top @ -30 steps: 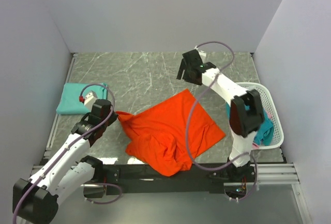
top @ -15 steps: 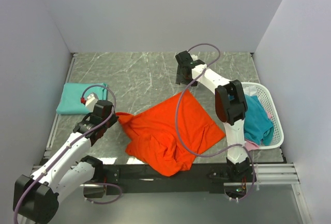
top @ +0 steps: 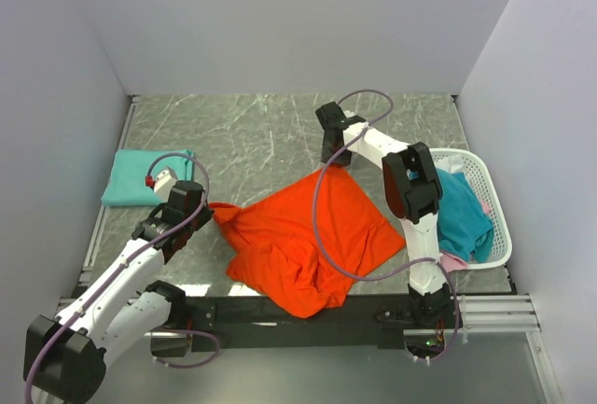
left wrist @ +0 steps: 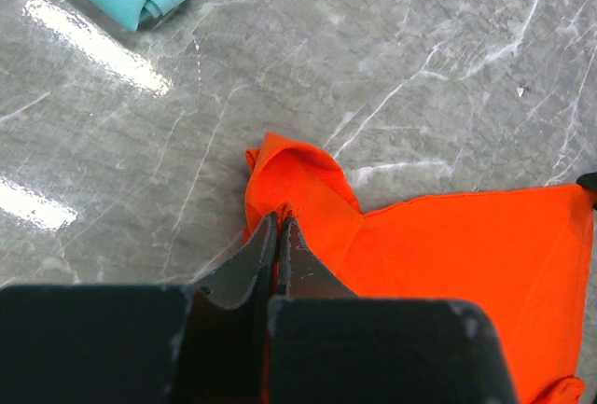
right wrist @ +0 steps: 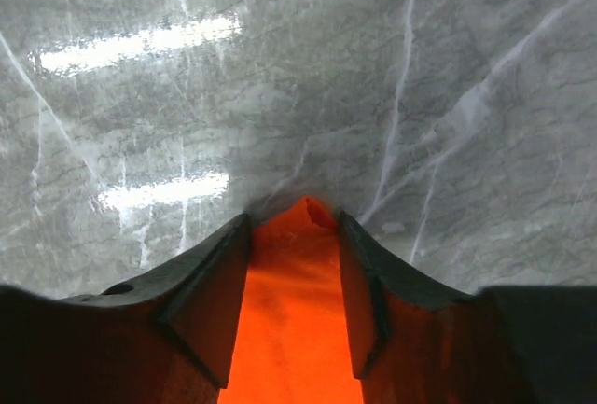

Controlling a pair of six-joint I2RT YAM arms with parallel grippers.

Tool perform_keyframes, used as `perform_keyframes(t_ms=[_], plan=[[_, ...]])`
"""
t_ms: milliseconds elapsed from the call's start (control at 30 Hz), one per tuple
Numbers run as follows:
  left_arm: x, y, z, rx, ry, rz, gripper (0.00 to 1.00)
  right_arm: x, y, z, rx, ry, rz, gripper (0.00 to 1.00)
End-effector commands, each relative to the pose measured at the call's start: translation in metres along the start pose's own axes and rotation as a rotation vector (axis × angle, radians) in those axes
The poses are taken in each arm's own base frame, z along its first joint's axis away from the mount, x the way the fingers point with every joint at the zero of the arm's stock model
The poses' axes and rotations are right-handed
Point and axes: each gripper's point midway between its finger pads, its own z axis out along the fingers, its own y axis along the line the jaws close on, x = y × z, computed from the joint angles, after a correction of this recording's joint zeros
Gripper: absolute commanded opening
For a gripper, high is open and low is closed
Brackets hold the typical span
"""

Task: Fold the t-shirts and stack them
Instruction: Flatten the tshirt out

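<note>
The right arm (top: 410,189) hides part of the basket's (top: 487,183) teal shirt (top: 464,225). Stretched forward, the right pincer (right wrist: 294,221) gapes astride the orange shirt's (top: 308,227) far corner; the left pincer (left wrist: 280,220) clamps the left corner.

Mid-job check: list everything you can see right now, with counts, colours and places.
orange t-shirt: 1, orange-red, crumpled at table centre
folded t-shirt: 1, teal, far left of table
teal cloth: 1 heap, teal, in the basket
pink cloth: 1 bit showing, pink, at the basket's near rim
basket: 1, white lattice, right edge
table: 1, grey marbled
left pincer: 1, dark, shut on the orange t-shirt's left edge
right pincer: 1, dark, open, jaws either side of the orange t-shirt's far corner
</note>
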Motion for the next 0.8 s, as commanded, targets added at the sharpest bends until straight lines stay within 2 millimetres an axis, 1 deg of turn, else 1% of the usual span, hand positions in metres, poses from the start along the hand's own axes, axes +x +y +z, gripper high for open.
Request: perform_keyframes(t_ms=[0,100,167,200,300,333,367,400,433,500,533,567,600,633,700,733,767], plan=[[-0.003,-0.002,-0.002,0.006,-0.012,-0.013,0.01,0.006,-0.004,0.001,-0.003,0.010,0.022,0.49],[-0.003,-0.003,-0.002,0.008,-0.012,-0.012,0.01,0.009,-0.006,0.002,-0.001,0.008,0.029,0.34],[-0.004,-0.003,-0.002,0.006,-0.016,-0.012,0.01,0.007,-0.007,0.001,0.004,-0.003,0.029,0.27],[-0.005,-0.003,-0.002,0.002,-0.019,-0.013,0.01,0.005,-0.008,-0.001,0.009,-0.012,0.030,0.17],[-0.009,-0.006,-0.003,0.003,-0.030,-0.019,0.01,-0.002,-0.009,-0.010,0.007,-0.037,0.035,0.04],[-0.011,-0.007,-0.004,0.003,-0.032,-0.021,0.01,-0.011,-0.010,-0.020,-0.001,-0.067,0.041,0.03],[-0.013,-0.008,-0.005,0.004,-0.034,-0.022,0.01,-0.012,-0.011,-0.025,0.002,-0.076,0.042,0.02],[-0.019,-0.013,-0.008,0.016,-0.048,-0.027,0.01,-0.017,-0.013,-0.032,0.004,-0.096,0.045,0.01],[-0.022,-0.017,-0.010,0.026,-0.054,-0.030,0.01,-0.028,-0.018,-0.049,0.010,-0.142,0.055,0.01],[-0.032,-0.024,-0.016,0.051,-0.080,-0.037,0.01,-0.035,-0.026,-0.066,0.023,-0.184,0.065,0.00],[-0.039,-0.032,-0.021,0.074,-0.094,-0.037,0.01,-0.047,-0.031,-0.090,0.011,-0.235,0.083,0.00],[-0.045,-0.036,-0.025,0.091,-0.109,-0.045,0.01,-0.046,-0.038,-0.097,0.026,-0.252,0.085,0.00],[-0.054,-0.047,-0.033,0.126,-0.125,-0.048,0.01,-0.049,-0.041,-0.109,0.018,-0.274,0.092,0.00],[-0.059,-0.051,-0.037,0.144,-0.136,-0.049,0.01,-0.058,-0.045,-0.137,-0.007,-0.324,0.110,0.00],[-0.068,-0.064,-0.051,0.207,-0.150,-0.054,0.01,-0.057,-0.049,-0.159,-0.045,-0.347,0.111,0.00],[-0.077,-0.077,-0.061,0.261,-0.160,-0.062,0.01,-0.062,-0.053,-0.188,-0.082,-0.391,0.119,0.00],[-0.083,-0.085,-0.071,0.304,-0.170,-0.070,0.01,-0.061,-0.055,-0.200,-0.106,-0.404,0.124,0.00]])
